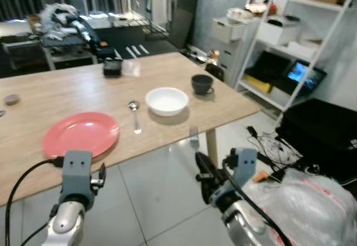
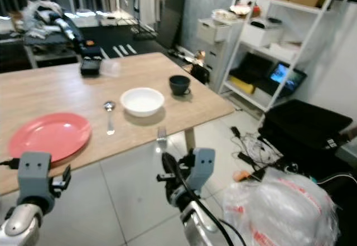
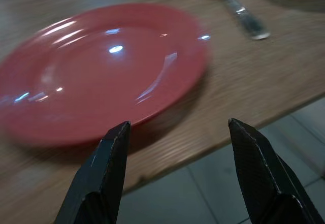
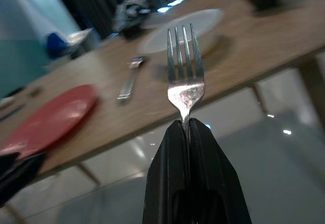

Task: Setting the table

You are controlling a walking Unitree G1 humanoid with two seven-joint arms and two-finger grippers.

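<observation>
Fork (image 4: 185, 76): about level, tines forward, pinched between the closed fingers of the right gripper (image 4: 188, 127); seen at lower centre of the head views, just off the near edge of the wooden table (image 1: 56, 90).
Left gripper (image 3: 177, 132): fingers spread wide, holding nothing, at the table edge just before the red plate (image 1: 81, 134).
Spoon (image 1: 135, 116): centre, between plate and white bowl (image 1: 167, 100).
Dark cup (image 1: 202, 83): right of bowl.

I count one red plate (image 1: 81, 134), one spoon (image 1: 135, 116), one white bowl (image 1: 167, 100) and one dark cup (image 1: 201, 83) on the desk (image 1: 50, 95), mid-frame. One fork (image 4: 184, 72) is held about level at the lower centre. Two tools: left tool (image 3: 177, 176), right tool (image 4: 188, 132).
</observation>
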